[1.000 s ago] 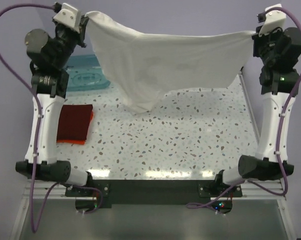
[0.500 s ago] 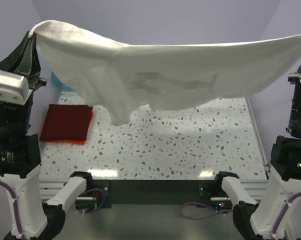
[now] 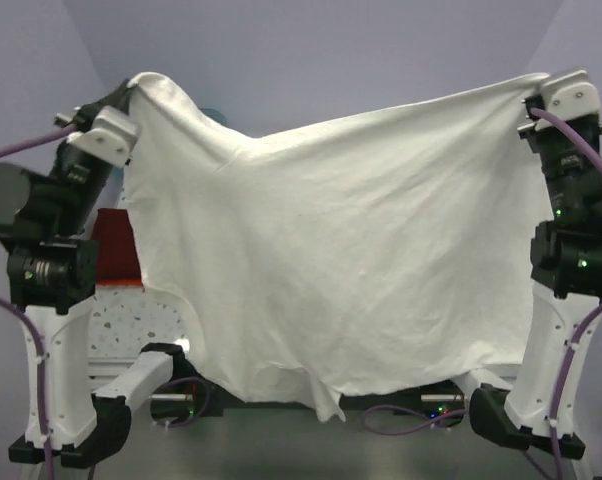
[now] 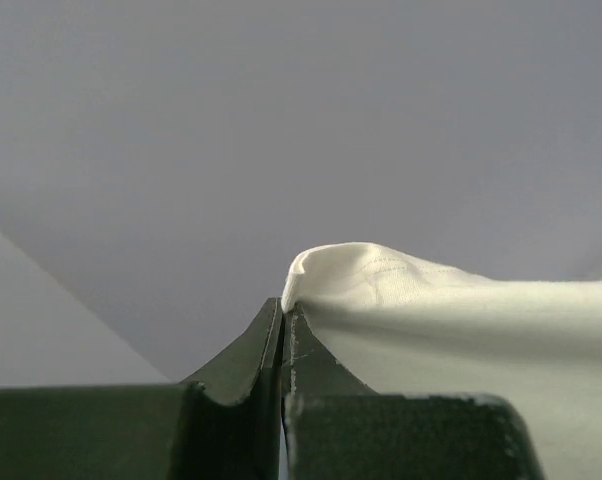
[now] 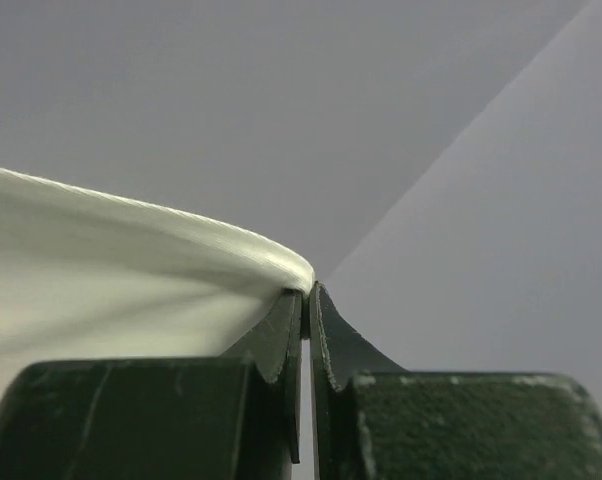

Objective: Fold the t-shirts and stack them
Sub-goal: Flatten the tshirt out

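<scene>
Currently: cream-white t-shirt [image 3: 331,250] unfolded, hung spread; left end effector [image 4: 283,312] and right end effector [image 5: 308,295] each pinch a corner. Dark red t-shirt [image 3: 116,250] folded on desk [image 3: 121,325]. Folding, stacking outstanding.

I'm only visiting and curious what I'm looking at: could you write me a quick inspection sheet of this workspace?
surface: speckled table, mostly hidden behind the hanging cloth.
job's things: white shirt held up and spread between both arms; dark red shirt on the table at left, partly hidden, with an orange edge along its near side.
clutter: a teal sliver above the white shirt's top edge; too little shows to name it.
end effectors: left end effector shut on one shirt corner; right end effector shut on the opposite corner.
cables: purple cables run along both arms.
surroundings: plain grey-lilac walls.
</scene>
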You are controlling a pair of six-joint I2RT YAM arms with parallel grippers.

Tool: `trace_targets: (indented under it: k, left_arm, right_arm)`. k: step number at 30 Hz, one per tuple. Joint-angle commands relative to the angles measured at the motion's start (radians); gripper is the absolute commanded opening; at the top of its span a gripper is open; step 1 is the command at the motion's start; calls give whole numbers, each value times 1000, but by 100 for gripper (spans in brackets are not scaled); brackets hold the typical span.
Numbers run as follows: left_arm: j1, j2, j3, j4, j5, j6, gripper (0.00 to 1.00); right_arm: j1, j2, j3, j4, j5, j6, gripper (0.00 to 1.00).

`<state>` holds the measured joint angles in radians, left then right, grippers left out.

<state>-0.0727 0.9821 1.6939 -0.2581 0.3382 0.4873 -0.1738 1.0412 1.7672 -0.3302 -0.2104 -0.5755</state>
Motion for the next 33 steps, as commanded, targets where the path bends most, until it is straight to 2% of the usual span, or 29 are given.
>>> trace_targets:
  k: [1, 6, 9, 13, 15, 20, 23, 27, 33]
  left_arm:
    - [10, 85, -129, -84, 74, 47, 0]
    - [-39, 252, -227, -33, 119, 10, 0]
    - [-102, 381, -289, 28, 87, 20, 0]
    - [-142, 593, -284, 117, 41, 28, 0]
    - [-148, 749, -235, 132, 27, 45, 0]
    - [-147, 1129, 126, 68, -22, 31, 0]
    - [-148, 1269, 297, 46, 1, 16, 0]
    - [-157, 1343, 342, 108, -4, 25, 0]
    - [-157, 1362, 281, 198, -142, 39, 0]
  right_arm:
    - [-1, 65, -87, -127, -159, -14, 0]
    - [8, 123, -305, -115, -179, -58, 0]
    - [10, 196, -428, -9, -126, -96, 0]
    - [11, 409, -497, 88, -72, -144, 0]
    - [10, 494, -477, 109, -52, -155, 0]
    - [11, 773, -346, 108, 15, -178, 0]
    - [11, 858, -270, 97, 51, -184, 0]
    - [25, 980, -189, 60, 94, -188, 0]
    - [63, 1080, -71, 40, 172, -158, 0]
